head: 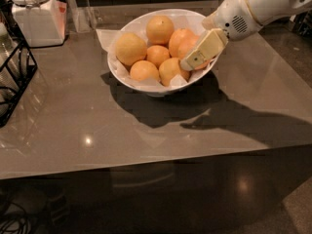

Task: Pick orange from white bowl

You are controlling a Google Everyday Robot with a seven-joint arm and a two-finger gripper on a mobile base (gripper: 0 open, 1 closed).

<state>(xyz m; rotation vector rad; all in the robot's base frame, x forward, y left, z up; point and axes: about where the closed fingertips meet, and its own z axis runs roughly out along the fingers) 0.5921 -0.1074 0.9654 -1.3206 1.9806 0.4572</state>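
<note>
The white bowl (pixel 127 80) stands on the grey table, towards the back and centre, lined with white paper. It holds a pile of several round fruits. The orange (pixel 181 38), deeper reddish-orange, lies at the right side of the pile. My gripper (pixel 196 56) comes in from the upper right on a white arm. It sits over the bowl's right rim, against the front right of the orange and partly covering it. The far side of the orange and of the gripper is hidden.
A paler yellow-orange fruit (pixel 130 48) and smaller oranges (pixel 157 55) fill the rest of the bowl. A white lidded jar (pixel 33 18) stands at the back left. A black wire rack (pixel 14 77) is at the left edge. The table's front edge runs below.
</note>
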